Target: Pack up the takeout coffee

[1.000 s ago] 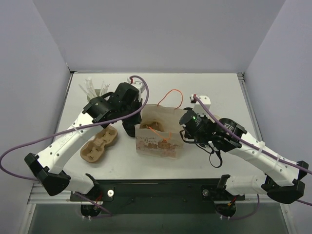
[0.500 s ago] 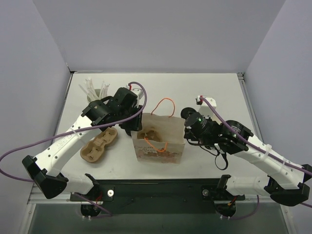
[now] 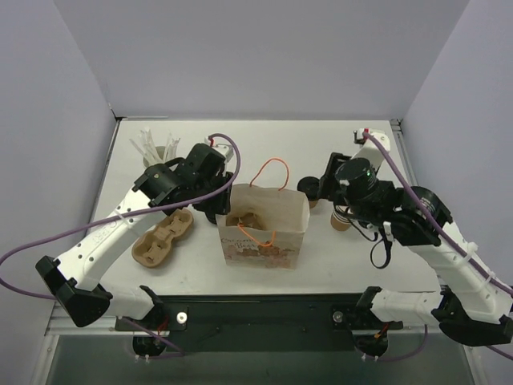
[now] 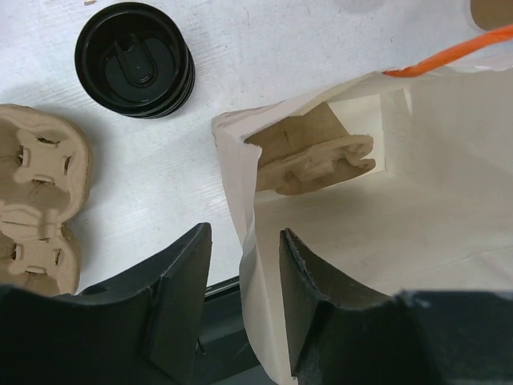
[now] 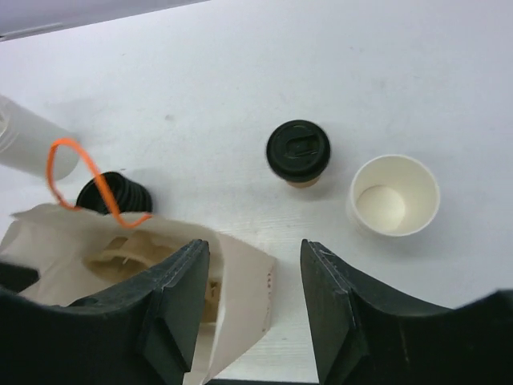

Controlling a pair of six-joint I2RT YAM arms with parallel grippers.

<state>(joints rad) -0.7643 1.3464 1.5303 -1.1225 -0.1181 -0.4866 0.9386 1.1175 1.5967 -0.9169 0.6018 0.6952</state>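
Right wrist view: the right gripper [image 5: 254,245] hangs over the white table [image 5: 240,72] with its fingers spread well apart and nothing between them. The takeout coffee [image 5: 298,152] stands upright on the table beyond the fingertips, black lid on, apart from everything else. Just to its right stands a lidless paper cup [image 5: 394,195], white inside. At lower left is the open corner of the paper bag [image 5: 240,277], with a pulp cup carrier [image 5: 132,255] lying inside it and an orange handle [image 5: 80,178] looping above it. A stack of black lids [image 5: 120,195] sits behind the bag, and a clear plastic cup [image 5: 28,136] lies at the left edge.

Left wrist view: the left gripper [image 4: 244,233] is parted, one finger on each side of the bag's upright edge. A gap shows on the outer side, so the paper is not pinched. The carrier in the bag leans against its inner wall. A second pulp carrier [image 4: 36,200] lies on the table at left, near the lids.

Top view: the bag stands open mid-table between the arms, the left gripper at its left rim. The right gripper is just off the bag's right side, and the coffee beside it is in plain sight.
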